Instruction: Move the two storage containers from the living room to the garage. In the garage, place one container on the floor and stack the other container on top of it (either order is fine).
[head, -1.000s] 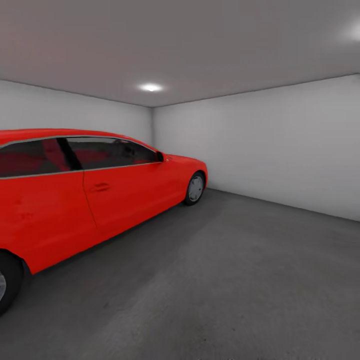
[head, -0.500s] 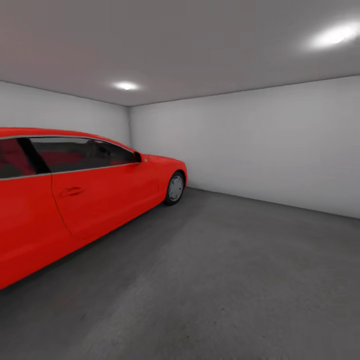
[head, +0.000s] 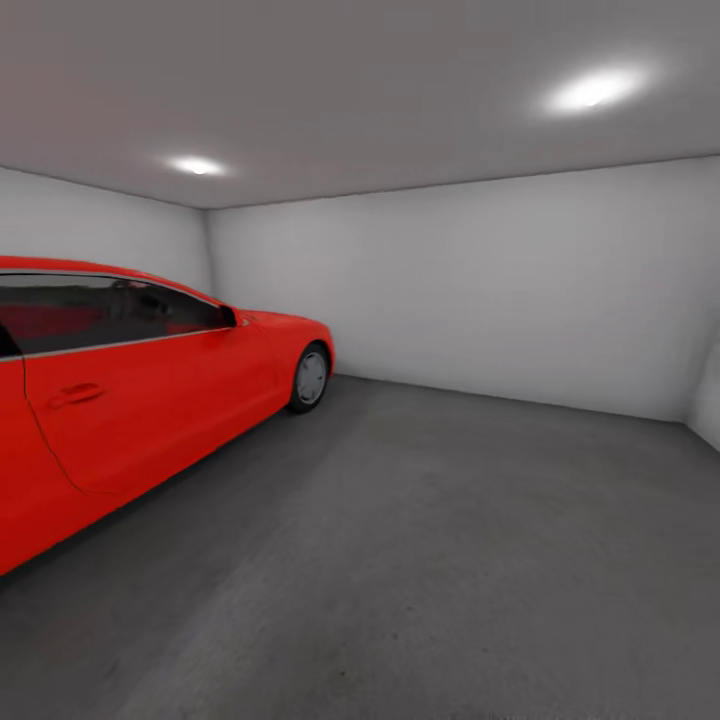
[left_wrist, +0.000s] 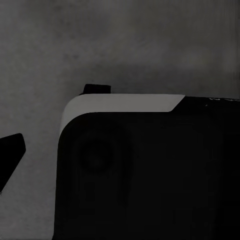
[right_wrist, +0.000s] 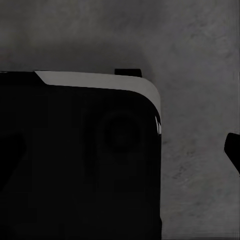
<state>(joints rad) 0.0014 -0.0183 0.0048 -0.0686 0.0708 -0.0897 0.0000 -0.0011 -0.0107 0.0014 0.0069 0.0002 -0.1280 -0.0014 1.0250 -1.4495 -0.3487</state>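
Note:
I am in the garage, with plain pale grey walls (head: 480, 290) and a dark grey concrete floor (head: 450, 520). The two orange-red storage containers are out of view. In the left wrist view one dark fingertip (left_wrist: 11, 155) of my left gripper sits at the picture's edge over the floor (left_wrist: 125, 45), far off centre, with nothing held. The right wrist view has one dark fingertip (right_wrist: 233, 150) of my right gripper, also at the picture's edge and off centre. Both grippers hang low beside my black body (left_wrist: 145, 175), open and empty.
A red car (head: 130, 400) is parked along the left side, its front wheel (head: 311, 378) towards the far wall. Bare floor stretches ahead and to the right up to the far wall. My black, white-edged body (right_wrist: 75, 160) blocks much of both wrist views.
The head view has swung to the right: the car and the ceiling lights slid left in the picture and the room's right corner has come into sight. Nothing in the room moved.

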